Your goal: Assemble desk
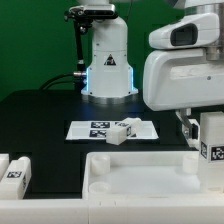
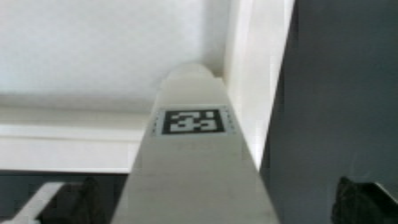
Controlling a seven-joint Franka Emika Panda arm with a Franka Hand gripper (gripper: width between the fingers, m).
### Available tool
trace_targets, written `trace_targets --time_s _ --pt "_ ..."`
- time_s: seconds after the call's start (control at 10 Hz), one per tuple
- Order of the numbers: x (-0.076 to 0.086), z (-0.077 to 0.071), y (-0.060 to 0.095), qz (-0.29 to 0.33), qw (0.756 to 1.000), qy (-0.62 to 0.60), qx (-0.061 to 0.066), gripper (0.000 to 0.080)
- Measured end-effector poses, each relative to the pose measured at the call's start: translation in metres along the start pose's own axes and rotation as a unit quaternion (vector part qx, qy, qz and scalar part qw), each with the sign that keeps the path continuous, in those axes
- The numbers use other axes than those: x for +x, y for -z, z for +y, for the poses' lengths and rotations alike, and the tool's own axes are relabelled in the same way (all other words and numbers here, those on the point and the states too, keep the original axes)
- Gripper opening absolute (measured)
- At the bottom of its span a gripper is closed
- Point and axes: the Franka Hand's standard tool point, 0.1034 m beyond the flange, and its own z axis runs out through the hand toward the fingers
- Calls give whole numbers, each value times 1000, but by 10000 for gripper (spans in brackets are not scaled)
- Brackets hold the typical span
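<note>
1. Black table (image 1: 40, 115) has bare room on the exterior view's left, behind the marker board (image 1: 88, 130), on which a loose leg (image 1: 122, 131) lies.
2. Tabletop (image 1: 110, 166) lies at the front, long axis across the view.
3. Upright leg (image 1: 212, 140), long axis vertical, stands at the tabletop's near corner on the exterior view's right.
4. Gripper (image 1: 203, 135) fingers (image 2: 54, 200) flank it; I cannot tell whether they clamp it.

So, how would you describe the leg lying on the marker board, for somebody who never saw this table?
Find the robot base at the back of the black table; just in front of it lies the flat marker board. The short white leg rests on that board, alone, while the other legs sit by the tabletop.
</note>
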Motion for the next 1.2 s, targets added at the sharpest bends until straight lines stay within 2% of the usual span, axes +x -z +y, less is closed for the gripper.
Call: trace_targets --time_s 0.1,0.2,0.3,0.4,0.5,0.7,0.8,0.9,1.2 --pt "-1 0 -1 -1 1000 -9 0 560" --pt "-1 0 -1 -1 1000 -9 0 423" --pt "-1 0 -1 -1 1000 -23 1 423" --pt "-1 3 -1 -1 998 -69 -2 288" --pt "-1 4 -1 0 996 -91 -2 288" --pt "1 7 -3 19 969 -247 -2 288" --pt "2 9 -4 26 938 -344 7 288" --pt "1 11 -4 30 919 -393 10 288" --pt "1 11 -4 30 919 -393 10 289"
